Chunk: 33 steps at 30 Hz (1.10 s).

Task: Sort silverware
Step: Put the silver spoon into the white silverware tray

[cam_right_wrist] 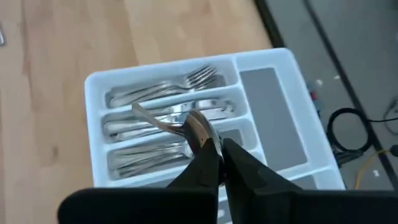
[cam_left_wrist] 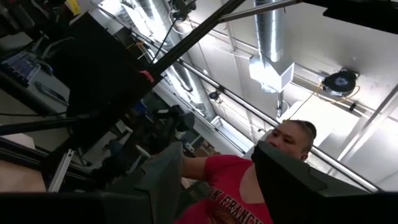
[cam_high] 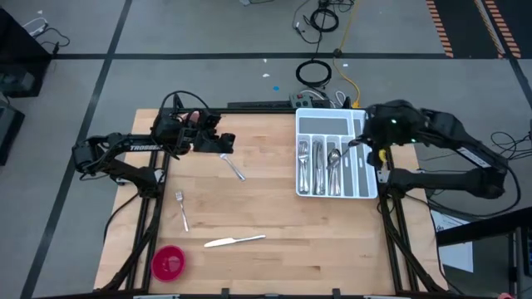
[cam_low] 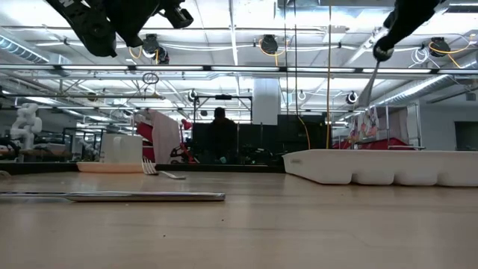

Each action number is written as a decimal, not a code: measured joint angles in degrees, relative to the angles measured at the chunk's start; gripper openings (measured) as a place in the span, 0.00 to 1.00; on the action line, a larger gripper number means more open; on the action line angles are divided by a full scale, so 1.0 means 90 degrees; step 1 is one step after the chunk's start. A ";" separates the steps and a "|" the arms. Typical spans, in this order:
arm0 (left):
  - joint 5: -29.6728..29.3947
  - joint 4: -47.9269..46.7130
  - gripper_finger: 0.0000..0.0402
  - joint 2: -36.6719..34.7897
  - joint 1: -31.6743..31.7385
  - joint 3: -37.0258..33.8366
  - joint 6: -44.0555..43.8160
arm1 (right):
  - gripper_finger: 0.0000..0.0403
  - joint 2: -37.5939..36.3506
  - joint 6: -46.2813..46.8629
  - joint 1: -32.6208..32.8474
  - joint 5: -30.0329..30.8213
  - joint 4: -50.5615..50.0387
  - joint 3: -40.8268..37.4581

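Three pieces lie loose on the bench (cam_high: 274, 249): two forks, one knife (cam_high: 234, 241). Right gripper (cam_right_wrist: 214, 155) fingers clamp a fourth piece (cam_right_wrist: 163, 123) over the tray (cam_high: 366, 187); left gripper (cam_high: 226, 143) fingers stand apart.

Illumination is bright and even, supplied by overhead ceiling fixtures (cam_low: 269, 45). Shadows on the table (cam_high: 274, 241) are soft and short. The low view shows glare from the ceiling. The near tabletop is defocused.

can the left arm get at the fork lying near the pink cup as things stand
Probably yes. The slim silver metal fork lies alone on bare wood on the left arm's side, nothing over or against it. The left end effector is open and empty, raised above the table's far edge.
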 joint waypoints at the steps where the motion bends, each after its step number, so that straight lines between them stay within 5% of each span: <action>1: 0.0000 0.0000 0.50 0.0000 0.0000 0.0000 0.0038 | 0.00 0.0104 -0.0114 -0.0073 -0.0092 0.0014 0.0000; 20: 0.0176 -0.0029 0.50 0.0002 0.0000 0.0000 0.0108 | 0.00 0.1808 -0.1586 -0.1507 -0.1824 -0.0861 0.0002; 33: 0.0170 -0.0029 0.50 0.0002 -0.0001 0.0000 0.0228 | 0.00 0.3311 -0.2656 -0.2082 -0.2208 -0.0815 0.0003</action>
